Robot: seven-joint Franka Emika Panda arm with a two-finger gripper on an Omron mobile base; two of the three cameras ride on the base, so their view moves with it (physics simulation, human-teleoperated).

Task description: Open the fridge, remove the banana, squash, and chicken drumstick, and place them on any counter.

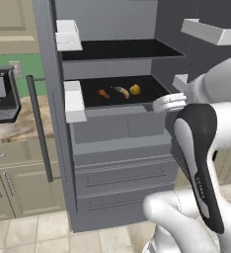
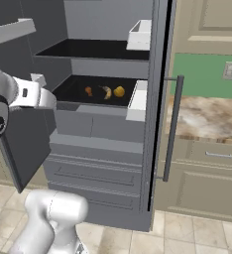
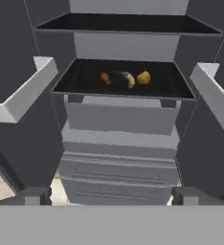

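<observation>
White arm links fill the lower right of the left base view, one black link bearing small pale lettering too blurred to read. Beyond them stands the fridge (image 1: 120, 163) with both doors swung wide. On its lower dark shelf (image 1: 152, 89) lie the chicken drumstick (image 1: 103, 93), the banana (image 1: 121, 91) and the squash (image 1: 134, 89) in a row, close together. At far left, the counter (image 1: 19, 126) carries a dark appliance (image 1: 1, 96).

From the right base view, the arm reaches in from the left toward the open fridge, where the same three items sit on the shelf: drumstick to the left, banana in the middle, squash to the right. A mottled counter runs right of the fridge door, under a green wall with a pale outlet (image 2: 229, 70).

Looking along the hand, the tool (image 3: 112, 195) shows its two dark fingertips (image 3: 35, 195) spread wide apart at the bottom edge, released and gripping nothing, well short of the shelf. Straight ahead, the drumstick, banana and squash rest on the shelf, with white door bins (image 3: 23, 93) at either side.
</observation>
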